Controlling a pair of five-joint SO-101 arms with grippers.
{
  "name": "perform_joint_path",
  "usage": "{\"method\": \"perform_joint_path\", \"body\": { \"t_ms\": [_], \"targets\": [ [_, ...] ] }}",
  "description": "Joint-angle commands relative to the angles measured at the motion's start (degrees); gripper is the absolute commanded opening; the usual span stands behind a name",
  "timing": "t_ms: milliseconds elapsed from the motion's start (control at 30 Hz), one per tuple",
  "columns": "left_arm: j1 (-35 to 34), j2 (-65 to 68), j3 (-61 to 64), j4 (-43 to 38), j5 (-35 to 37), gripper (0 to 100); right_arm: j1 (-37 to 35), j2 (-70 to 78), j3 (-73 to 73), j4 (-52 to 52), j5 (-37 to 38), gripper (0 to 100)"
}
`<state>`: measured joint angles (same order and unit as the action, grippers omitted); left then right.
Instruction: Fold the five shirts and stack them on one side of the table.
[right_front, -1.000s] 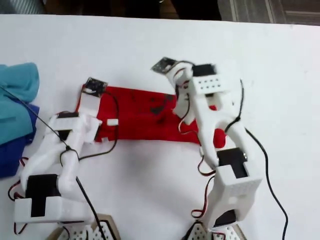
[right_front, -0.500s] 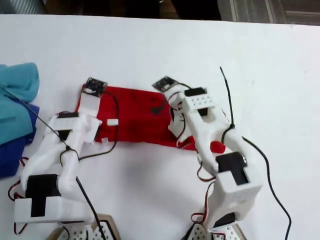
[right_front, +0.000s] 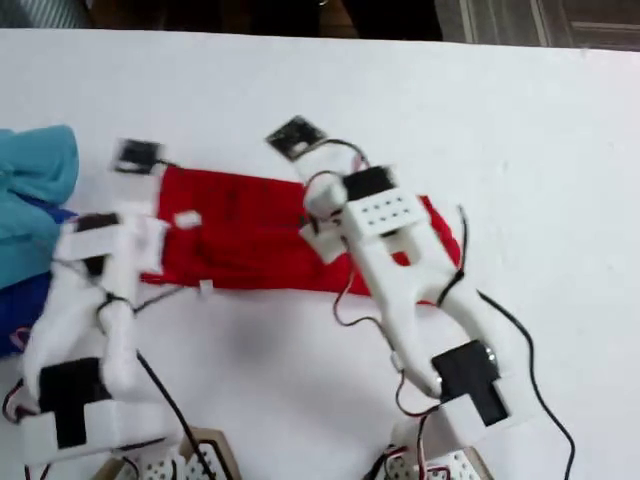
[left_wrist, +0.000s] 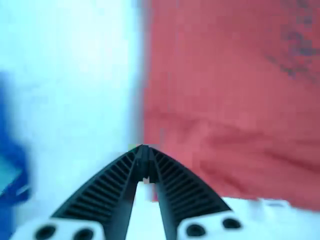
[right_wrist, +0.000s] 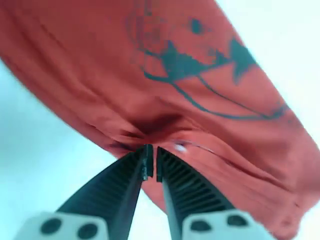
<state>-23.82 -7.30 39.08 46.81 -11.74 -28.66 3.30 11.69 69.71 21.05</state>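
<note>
The red shirt (right_front: 240, 235) is found as a flat strip at centre frame; its lower edge is pinched in the nearly closed right gripper (right_wrist: 150, 150); the left gripper (left_wrist: 144, 150) is closed at its left end, hold undetermined; both ends should be moved level so creasing is avoided.
</note>
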Motion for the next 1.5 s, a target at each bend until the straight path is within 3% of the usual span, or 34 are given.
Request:
{"method": "perform_joint_path", "body": {
  "t_ms": [0, 200, 400, 667, 800, 967, 1233, 1467],
  "targets": [
    [-3.9, -4.0, -4.7, 4.1, 1.8, 2, -3.6, 2.8, -2.2, -2.2, -0.9, 1.9],
    [-4.0, -4.0, -5.3, 4.7, 0.4, 2, -8.5, 9.8, -2.0, -2.0, -1.0, 1.9],
    [-3.8, -3.9, -4.9, -0.2, 0.6, 2, -9.5, 12.2, -1.8, 0.5, -0.8, 1.9],
    [-3.6, -3.7, -5.2, -0.6, 0.8, 2, -6.4, -3.4, -2.3, 3.9, -0.4, 1.9],
    [-3.3, -3.7, -5.3, -0.7, 4.4, 6, 1.1, -16.0, -2.3, 7.0, -0.3, 2.2],
    [0.4, 1.9, -9.6, 2.0, 5.9, 25, 14.4, -24.8, -1.9, 14.4, 5.1, 12.6],
    [1.6, 23.8, -35.6, 19.2, 5.5, 25, 30.5, -34.9, -1.9, 22.7, 14.4, 13.5],
    [6.7, 40.5, -55.3, 31.3, 5.5, 25, 34.7, -41.0, -1.8, 25.5, 15.0, 13.4]
  ]
}}
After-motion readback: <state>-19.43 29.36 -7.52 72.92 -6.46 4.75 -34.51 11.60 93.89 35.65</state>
